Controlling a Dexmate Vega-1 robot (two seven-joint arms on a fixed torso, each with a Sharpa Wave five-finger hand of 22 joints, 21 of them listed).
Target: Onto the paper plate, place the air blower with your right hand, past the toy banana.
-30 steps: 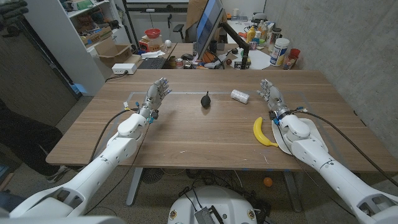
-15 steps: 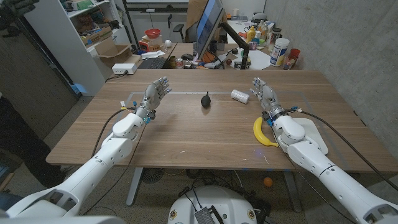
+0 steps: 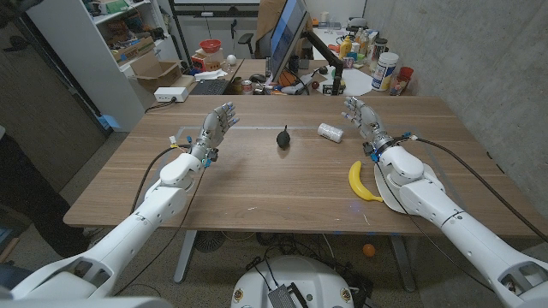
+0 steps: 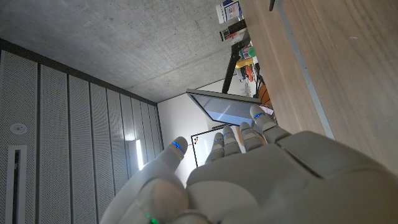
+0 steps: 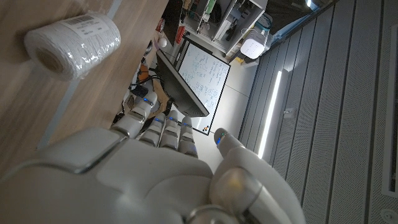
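A small black air blower (image 3: 283,138) stands on the table a little beyond the middle. The yellow toy banana (image 3: 360,181) lies to the right, beside the white paper plate (image 3: 387,195), which my right forearm partly covers. My right hand (image 3: 363,120) is raised with fingers spread, empty, beyond the banana and right of the blower, near a white roll (image 3: 330,132). That white roll (image 5: 74,42) appears close in the right wrist view above my right hand (image 5: 155,174). My left hand (image 3: 216,130) stands open and empty left of the blower; my left hand (image 4: 249,174) holds nothing.
A monitor (image 3: 287,34), keyboard, bottles and jars crowd the desk behind the table's far edge. A cardboard box and shelves stand at the far left. A grey tape line runs across the far part of the table.
My right hand has moved forward and slightly left, past the banana toward the white roll. The left hand has barely shifted. The blower, banana and roll stay put.
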